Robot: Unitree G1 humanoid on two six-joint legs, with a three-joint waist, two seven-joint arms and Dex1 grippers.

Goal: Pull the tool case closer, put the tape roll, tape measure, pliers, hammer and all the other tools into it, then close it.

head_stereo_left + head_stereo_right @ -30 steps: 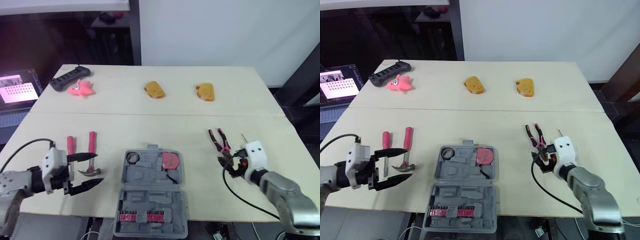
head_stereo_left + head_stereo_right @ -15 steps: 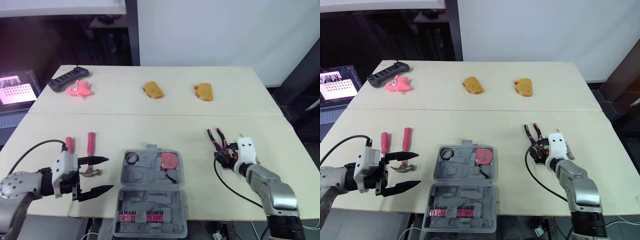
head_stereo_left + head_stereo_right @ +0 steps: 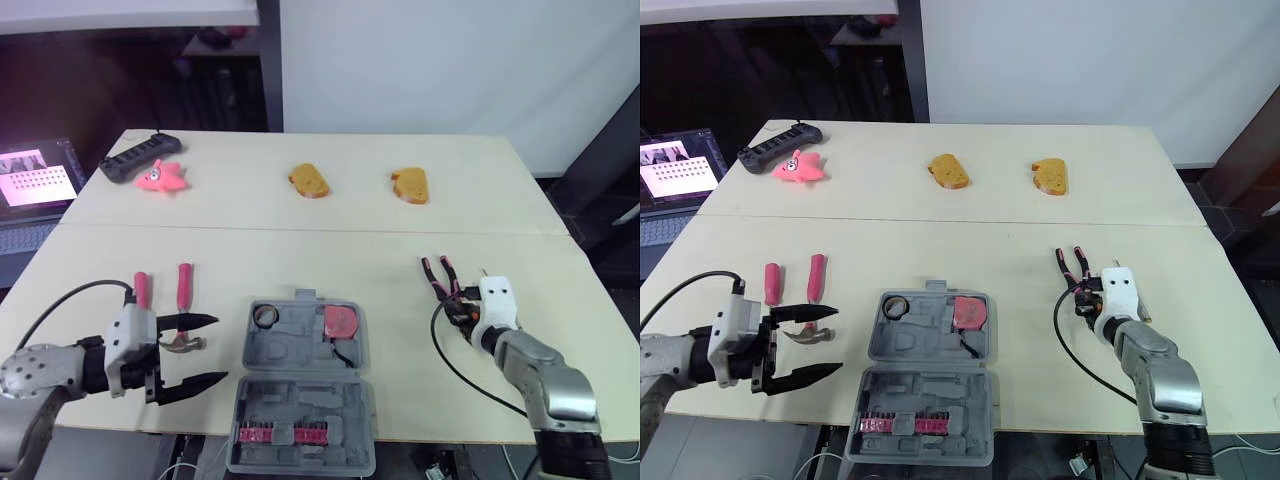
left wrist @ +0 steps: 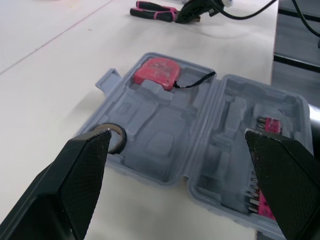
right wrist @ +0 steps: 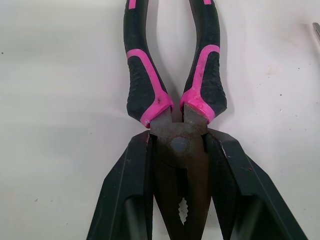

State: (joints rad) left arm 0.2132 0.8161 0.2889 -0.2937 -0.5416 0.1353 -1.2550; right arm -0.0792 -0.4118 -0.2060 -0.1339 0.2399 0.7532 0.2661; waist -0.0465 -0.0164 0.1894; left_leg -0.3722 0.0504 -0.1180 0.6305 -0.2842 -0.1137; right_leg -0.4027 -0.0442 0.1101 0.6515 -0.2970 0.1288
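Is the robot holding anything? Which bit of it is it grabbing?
The right gripper has its fingers closed on the pliers, gripping the metal head beside the pivot. The left gripper is open and holds nothing.

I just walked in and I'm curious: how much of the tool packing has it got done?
Done: the case sits open at the near edge, with the tape roll and tape measure in it. In hand: the right fingers grip the pliers by the head, flat on the table. To do: the hammer and screwdriver lie beside the open left fingers; then the case needs closing.
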